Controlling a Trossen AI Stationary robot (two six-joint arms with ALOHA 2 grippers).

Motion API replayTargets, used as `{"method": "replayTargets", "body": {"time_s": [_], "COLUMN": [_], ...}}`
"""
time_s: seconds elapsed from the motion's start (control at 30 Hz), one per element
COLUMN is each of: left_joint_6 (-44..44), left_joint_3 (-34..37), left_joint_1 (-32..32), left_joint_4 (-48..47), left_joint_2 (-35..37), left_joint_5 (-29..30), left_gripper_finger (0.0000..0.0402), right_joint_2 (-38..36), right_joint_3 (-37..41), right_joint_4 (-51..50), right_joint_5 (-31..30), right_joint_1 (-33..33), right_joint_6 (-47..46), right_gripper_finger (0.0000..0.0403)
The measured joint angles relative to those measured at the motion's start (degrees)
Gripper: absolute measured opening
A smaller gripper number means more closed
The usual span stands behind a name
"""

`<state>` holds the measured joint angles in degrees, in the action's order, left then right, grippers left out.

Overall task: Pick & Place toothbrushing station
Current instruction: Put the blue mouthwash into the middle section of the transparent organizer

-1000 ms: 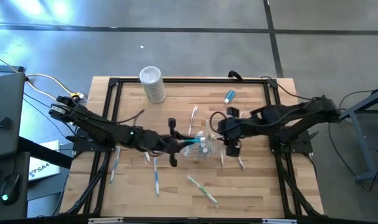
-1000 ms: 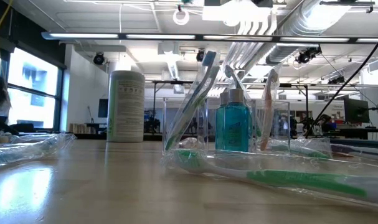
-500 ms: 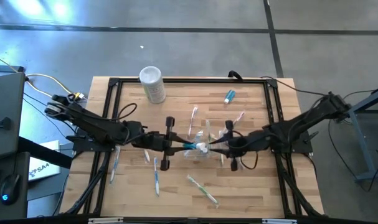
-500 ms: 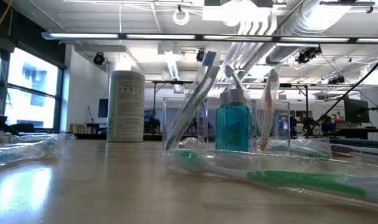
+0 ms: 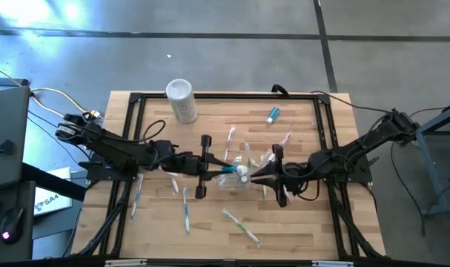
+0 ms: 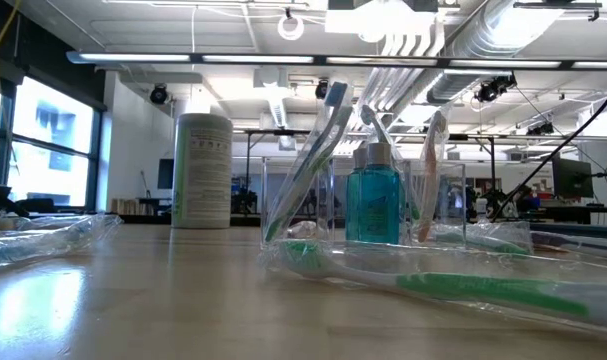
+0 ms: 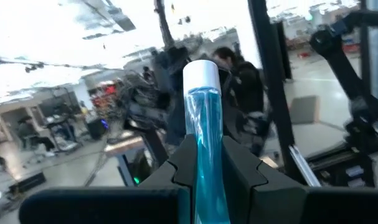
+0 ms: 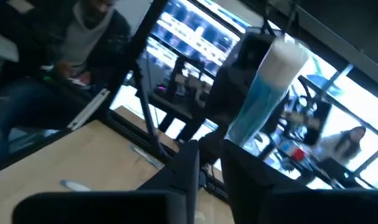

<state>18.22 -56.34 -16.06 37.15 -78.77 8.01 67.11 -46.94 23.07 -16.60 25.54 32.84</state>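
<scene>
A teal toothpaste tube (image 7: 202, 118) with a white cap (image 8: 286, 53) hangs in the air over the table's middle, between my two grippers. My left gripper (image 5: 219, 169) is shut on it from the left. From the right, my right gripper (image 5: 253, 176) comes near the same tube (image 8: 263, 87) but does not hold it. Just below them the clear cup (image 6: 363, 205) stands on the table, holding toothbrushes and a blue bottle. Neither gripper shows in the low view. My left gripper pinches the tube's body (image 7: 206, 155) between its two fingers. The fingers lie along the tube, coming from the table's left and slanting a little upward. The tube is clear of the table, with its capped end free beyond the fingertips. My right gripper comes level from the table's right. Its fingertips (image 8: 229, 149) are empty, just short of the tube's capped end. The fingers do not touch the tube. The cap rises free above them.
A tall white cylinder (image 5: 181, 100) stands at the far left and a second teal tube (image 5: 273, 114) lies at the far right. Wrapped toothbrushes (image 5: 186, 211) (image 5: 242, 226) lie on the near half. One wrapped green toothbrush (image 6: 463, 285) lies in front of the cup.
My right gripper has swung from a downward-pointing pose on the far side of the cup to level. It has come up and toward the table's left until it was near the tube in my left gripper. The tube has stayed in the left gripper's hold.
</scene>
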Motion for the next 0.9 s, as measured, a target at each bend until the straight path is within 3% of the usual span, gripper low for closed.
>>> {"method": "replayTargets", "body": {"time_s": [0.43,0.6,0.9], "left_joint_6": [-0.75,-0.64,-0.47], "left_joint_3": [0.05,0.03,0.10], "left_joint_1": [2.20,2.24,2.23], "left_joint_4": [4.44,5.97,10.04], "left_joint_2": [-3.03,-3.51,-5.08], "left_joint_5": [-3.25,-3.18,-4.43], "left_gripper_finger": [0.0037,0.0037,0.0037], "right_joint_2": [0.04,0.13,3.62], "right_joint_3": [0.00,0.00,0.00], "right_joint_4": [5.48,9.08,14.05], "right_joint_5": [-7.06,-5.45,-0.99], "right_joint_1": [-0.02,-0.04,-2.37], "right_joint_6": [-0.62,-1.49,-1.57], "right_gripper_finger": [0.0246,0.0262,0.0250]}}
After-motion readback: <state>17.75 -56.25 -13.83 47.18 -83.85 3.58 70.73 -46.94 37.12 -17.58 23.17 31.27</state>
